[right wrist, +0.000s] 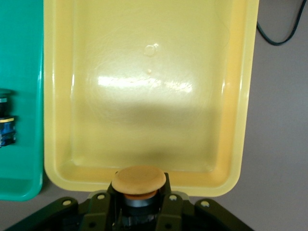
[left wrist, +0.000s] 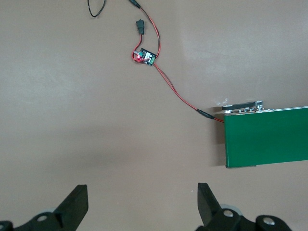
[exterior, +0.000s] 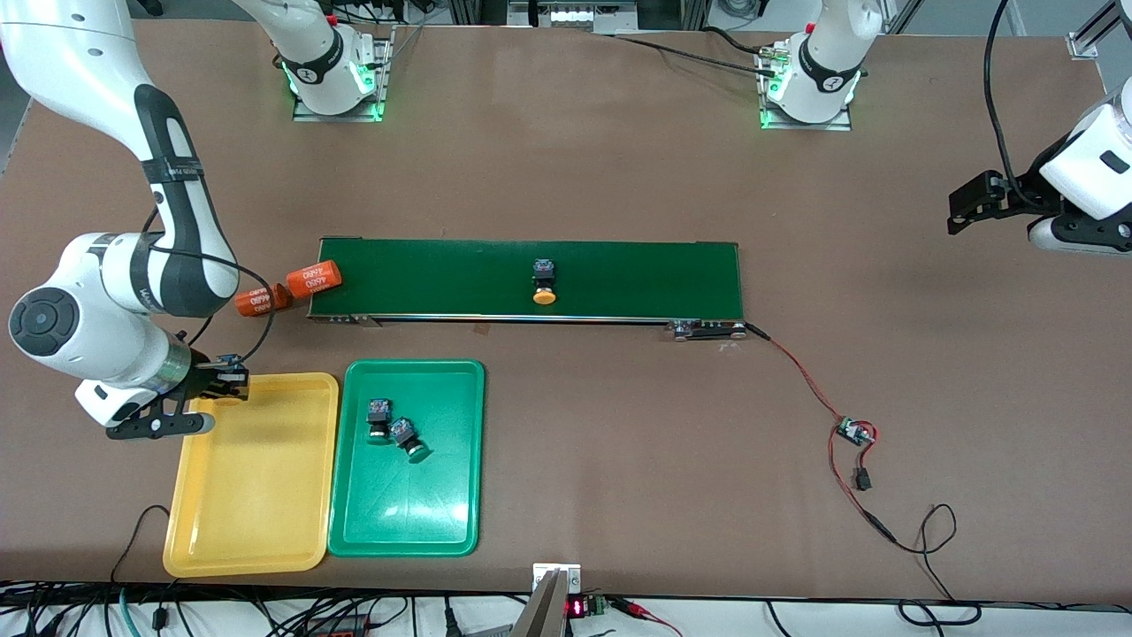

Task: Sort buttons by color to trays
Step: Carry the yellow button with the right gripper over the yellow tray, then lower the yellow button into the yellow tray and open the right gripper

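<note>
A robotics lab: bolted arm bases (exterior: 336, 66), conveyor belt (exterior: 531, 279), loose wiring (exterior: 822, 398)

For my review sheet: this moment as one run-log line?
right gripper: shut on yellow button, over yellow tray edge | left gripper: open, waiting | green tray: two buttons

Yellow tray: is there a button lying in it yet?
No: the yellow tray is bare inside, and the yellow button sits clamped in the right gripper over the tray's edge.

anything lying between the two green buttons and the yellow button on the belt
In the front view, only the green tray rim, bare table and the conveyor belt edge separate the green buttons from the yellow button.
</note>
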Tool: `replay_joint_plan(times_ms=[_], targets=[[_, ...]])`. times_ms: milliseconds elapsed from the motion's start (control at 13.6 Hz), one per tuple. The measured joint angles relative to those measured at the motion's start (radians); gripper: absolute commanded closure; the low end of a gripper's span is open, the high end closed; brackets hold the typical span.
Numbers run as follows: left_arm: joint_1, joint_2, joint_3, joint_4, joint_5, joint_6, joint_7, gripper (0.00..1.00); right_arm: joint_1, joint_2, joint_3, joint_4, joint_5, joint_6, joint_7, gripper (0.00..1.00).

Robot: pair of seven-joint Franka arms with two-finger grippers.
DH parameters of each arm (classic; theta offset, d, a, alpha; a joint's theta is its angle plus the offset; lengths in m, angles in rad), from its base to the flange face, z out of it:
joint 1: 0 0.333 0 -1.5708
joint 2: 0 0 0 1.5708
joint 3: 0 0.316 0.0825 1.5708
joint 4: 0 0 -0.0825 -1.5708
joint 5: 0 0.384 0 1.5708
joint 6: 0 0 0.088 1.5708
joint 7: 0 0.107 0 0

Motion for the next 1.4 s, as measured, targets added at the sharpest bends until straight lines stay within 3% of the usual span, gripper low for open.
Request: replay_joint_plan(times_ms=[443,959,1181,1328,1402], targets=[[0.000,0.000,0.000,0.000,0.000,0.000,0.000,0.00,-0.056,0.081,-0.002,0.022,0.000,0.194,-0.093,0.76],[0.000,0.000,0.000,0.000,0.000,-0.001,0.000,0.00,-0.048,0.159,0.003,0.127,0.000,0.277,-0.093,0.75],[0.000,0.000,0.000,0.000,0.000,-0.001,0.000,0.00,-0.045,0.199,0.004,0.129,0.000,0.311,-0.093,0.62],[0.000,0.000,0.000,0.000,0.000,-0.001,0.000,0.00,-0.038,0.216,0.004,0.130,0.000,0.313,-0.093,0.45],[0.000,0.000,0.000,0.000,0.000,-0.001,0.000,0.00,-0.033,0.224,0.005,0.130,0.000,0.313,-0.093,0.32]])
